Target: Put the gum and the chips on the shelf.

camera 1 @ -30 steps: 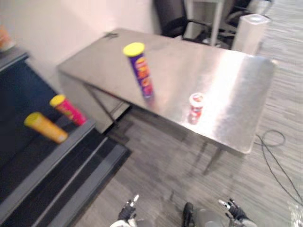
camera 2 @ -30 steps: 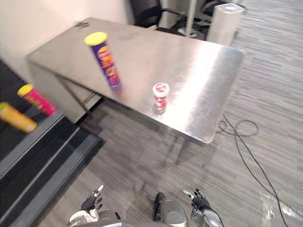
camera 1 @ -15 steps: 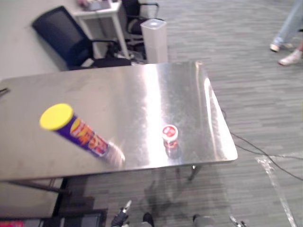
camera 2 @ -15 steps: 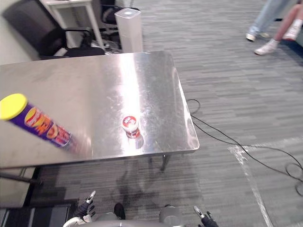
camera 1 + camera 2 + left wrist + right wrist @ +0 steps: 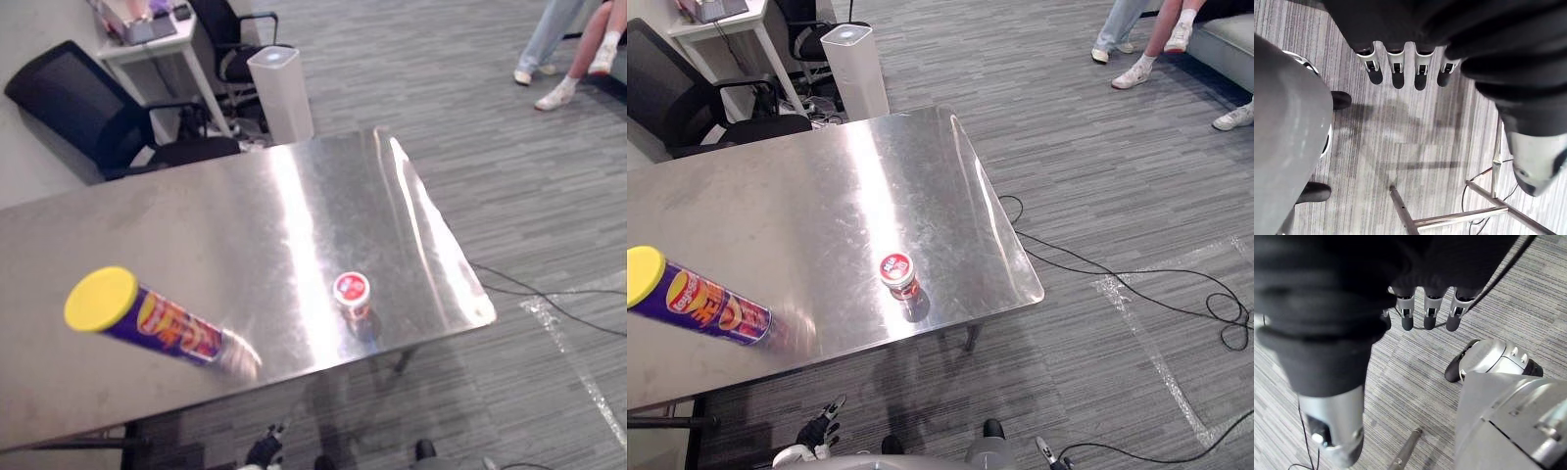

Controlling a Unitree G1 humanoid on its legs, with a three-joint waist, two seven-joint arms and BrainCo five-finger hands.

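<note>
Low over the floor (image 5: 1400,142), left robot hand (image 5: 1395,73) and right robot hand (image 5: 1430,316), fingers straight, seemingly empty

The bench (image 5: 823,196) is mostly bare across the middle and upper left of the frame. A tall chips can (image 5: 700,305) stands at lower left near the front edge. A small gum tub (image 5: 897,273) stands right of centre, well apart from it, with bare metal between. Past the far edge stand a black chair (image 5: 671,98) and a white bin (image 5: 854,64). Cables (image 5: 1136,294) lie on the floor (image 5: 1097,176) at right.
</note>
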